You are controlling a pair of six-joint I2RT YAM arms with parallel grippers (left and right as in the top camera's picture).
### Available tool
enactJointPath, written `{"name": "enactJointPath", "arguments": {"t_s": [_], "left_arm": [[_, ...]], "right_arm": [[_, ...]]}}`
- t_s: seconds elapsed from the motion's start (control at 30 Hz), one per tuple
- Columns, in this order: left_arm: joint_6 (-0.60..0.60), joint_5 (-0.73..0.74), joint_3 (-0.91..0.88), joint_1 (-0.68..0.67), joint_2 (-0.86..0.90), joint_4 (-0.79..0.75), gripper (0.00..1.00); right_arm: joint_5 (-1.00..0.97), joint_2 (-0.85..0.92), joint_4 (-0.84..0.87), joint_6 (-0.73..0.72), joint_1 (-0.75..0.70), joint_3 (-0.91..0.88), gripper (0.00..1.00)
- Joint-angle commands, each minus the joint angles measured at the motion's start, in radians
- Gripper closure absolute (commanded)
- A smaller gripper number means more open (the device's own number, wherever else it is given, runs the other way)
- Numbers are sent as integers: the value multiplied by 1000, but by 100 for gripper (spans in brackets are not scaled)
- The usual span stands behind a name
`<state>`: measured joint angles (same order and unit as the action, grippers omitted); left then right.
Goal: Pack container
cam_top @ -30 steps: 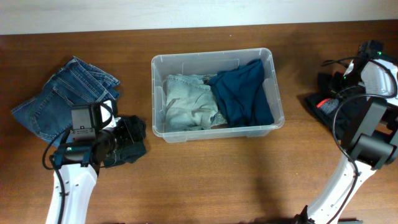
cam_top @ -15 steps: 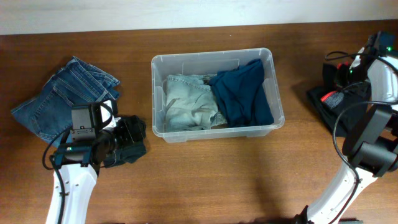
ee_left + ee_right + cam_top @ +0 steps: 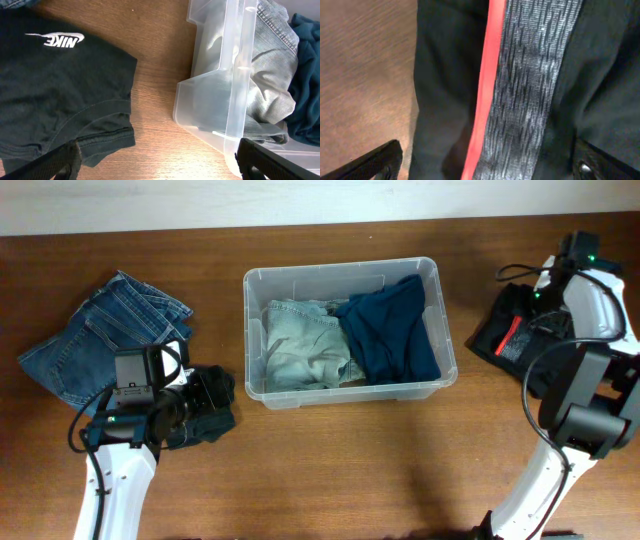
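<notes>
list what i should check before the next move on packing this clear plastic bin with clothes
1. left gripper open: ok, fingers wide apart by the black nike t-shirt
2. right gripper open: ok, fingers spread over the black garment with a red stripe
3. large clear plastic bin upright, no lid: ok
4. room in the bin: cannot tell; a pale denim garment and a dark teal garment cover its floor
5. everything packed: not ok; folded blue jeans, the t-shirt and the striped garment lie on the brown wooden table
</notes>
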<state>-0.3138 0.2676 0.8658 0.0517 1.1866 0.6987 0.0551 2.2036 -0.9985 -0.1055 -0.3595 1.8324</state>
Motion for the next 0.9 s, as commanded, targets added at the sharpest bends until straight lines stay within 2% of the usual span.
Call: {"name": "enactJointPath", "arguments": {"t_s": [0.0, 0.1, 0.37, 0.53, 0.87], "left_arm": [[16, -6, 4, -3, -2, -1, 1], [16, -6, 4, -3, -2, -1, 0], [16, -6, 4, -3, -2, -1, 0], [16, -6, 4, -3, -2, -1, 0], [16, -6, 4, -3, -1, -1, 1]], "right_arm": [[-161, -70, -46, -40, -21, 73, 1], [-190, -82, -79, -112, -58, 84, 1], [-108, -60, -97, -109, -122, 69, 2], [-18, -35, -52, 5, -124, 16, 2], [2, 15, 49, 5, -133, -105, 2]]}}
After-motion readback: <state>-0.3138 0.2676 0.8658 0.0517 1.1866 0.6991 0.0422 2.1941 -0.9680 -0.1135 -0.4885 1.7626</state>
